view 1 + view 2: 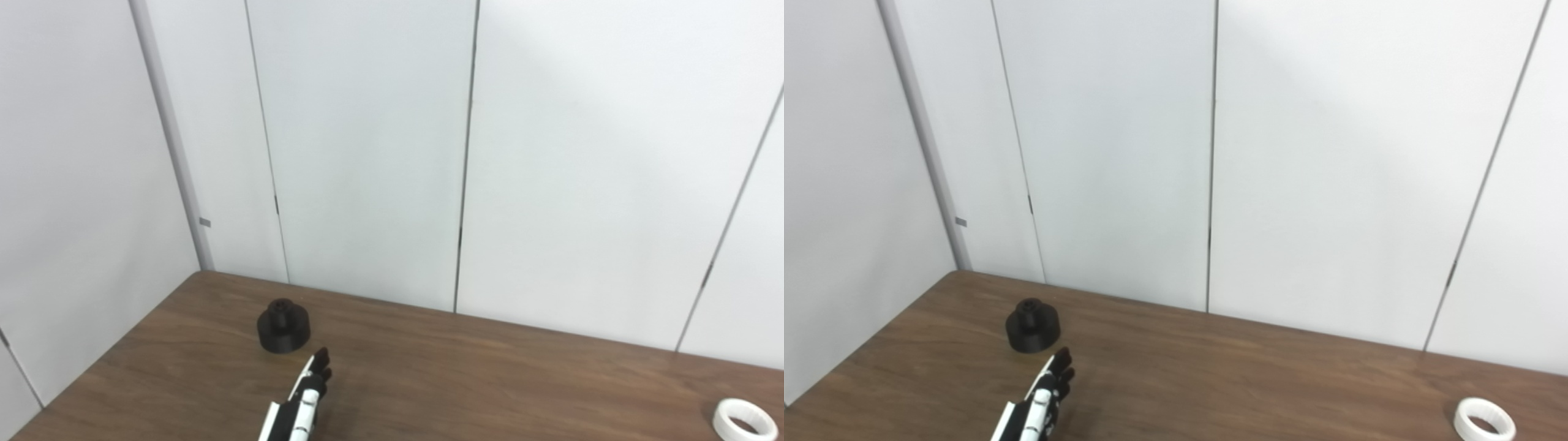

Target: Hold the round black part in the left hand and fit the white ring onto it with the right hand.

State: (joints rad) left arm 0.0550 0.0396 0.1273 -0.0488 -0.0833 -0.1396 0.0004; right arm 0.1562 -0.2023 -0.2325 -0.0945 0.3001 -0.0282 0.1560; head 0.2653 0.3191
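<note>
The round black part (283,326) stands upright on the brown table, near its far left corner, with a small hub on top of a wider disc. My left hand (303,401) comes up from the bottom edge just in front of and to the right of it, fingers stretched toward it and apart, holding nothing and not touching the part. The white ring (744,419) lies flat at the table's near right side. My right hand is out of view.
The wooden table (465,380) is bounded by white wall panels (367,153) at the back and left. Its left edge runs diagonally toward the near left.
</note>
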